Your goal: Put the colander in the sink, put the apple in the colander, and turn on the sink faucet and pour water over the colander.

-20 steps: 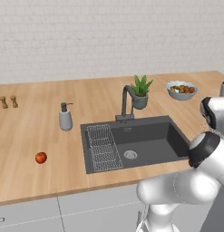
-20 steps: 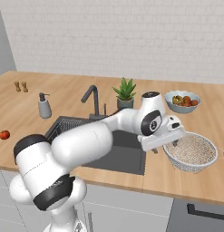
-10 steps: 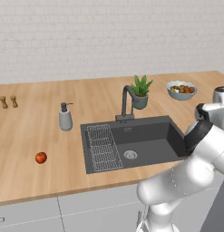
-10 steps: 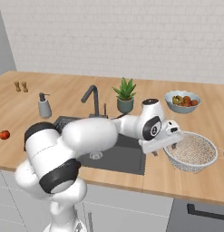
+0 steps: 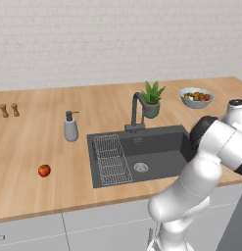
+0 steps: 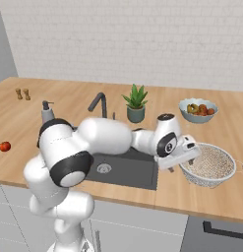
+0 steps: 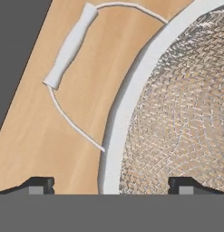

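Note:
The colander [image 6: 211,165], a silvery mesh bowl, sits on the counter right of the sink [image 6: 137,170]. My gripper [image 6: 178,165] hangs open over its left rim. In the hand view the white rim [image 7: 127,104] runs between my two fingertips [image 7: 38,186], with the wire handle [image 7: 70,45] lying on the wood beside it; my gripper [image 7: 113,186] holds nothing. The red apple [image 5: 43,170] lies on the counter far left of the sink [image 5: 161,147], also seen as apple [image 6: 4,146]. The dark faucet [image 5: 136,110] stands behind the basin, faucet [image 6: 98,103].
A wire rack [image 5: 111,159] lies in the sink's left half. A potted plant [image 6: 136,106] and a fruit bowl [image 6: 197,109] stand behind the colander. A soap dispenser [image 5: 70,127] and two small shakers [image 5: 9,110] stand to the left.
The hand has sunk a little toward the colander's left rim and the arm's elbow has swung. The colander and the apple have stayed where they were.

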Controlling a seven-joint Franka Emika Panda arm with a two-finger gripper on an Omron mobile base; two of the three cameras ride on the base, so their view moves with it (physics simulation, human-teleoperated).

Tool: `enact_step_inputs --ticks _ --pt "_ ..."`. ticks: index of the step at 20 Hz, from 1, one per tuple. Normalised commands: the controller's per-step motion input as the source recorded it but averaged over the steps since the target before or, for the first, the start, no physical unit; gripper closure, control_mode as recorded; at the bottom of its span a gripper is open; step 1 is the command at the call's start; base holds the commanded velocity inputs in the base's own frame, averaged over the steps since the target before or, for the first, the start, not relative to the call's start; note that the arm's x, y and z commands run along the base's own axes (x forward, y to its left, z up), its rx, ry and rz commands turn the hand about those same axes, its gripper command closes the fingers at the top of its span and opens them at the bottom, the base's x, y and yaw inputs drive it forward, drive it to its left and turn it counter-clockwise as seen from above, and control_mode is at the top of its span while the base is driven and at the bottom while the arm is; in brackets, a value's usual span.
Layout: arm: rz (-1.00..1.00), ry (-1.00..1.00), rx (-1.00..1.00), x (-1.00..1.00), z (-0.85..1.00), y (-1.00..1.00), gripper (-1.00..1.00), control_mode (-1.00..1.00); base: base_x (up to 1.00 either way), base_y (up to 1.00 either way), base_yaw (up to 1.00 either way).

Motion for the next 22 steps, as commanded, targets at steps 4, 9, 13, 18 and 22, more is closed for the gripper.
enact_step_inputs --ticks 4,9,13,18,22 --pt "0.0 0.0 0.0 0.12 -0.16 -0.22 -1.0 -1.0 0.0 0.0 0.0" --pt "0.0 0.0 0.0 0.09 -0.3 -0.13 1.0 -1.0 0.0 0.0 0.0" --pt "0.06 0.0 0.0 -0.07 -0.29 0.0 1.0 -1.0 0.0 0.0 0.0" --pt "0.22 0.0 0.02 -0.23 -0.03 0.06 1.0 -1.0 0.0 0.0 0.0" --pt "0.5 0.0 0.0 -0.47 0.2 0.33 1.0 -1.0 0.0 0.0 0.0"
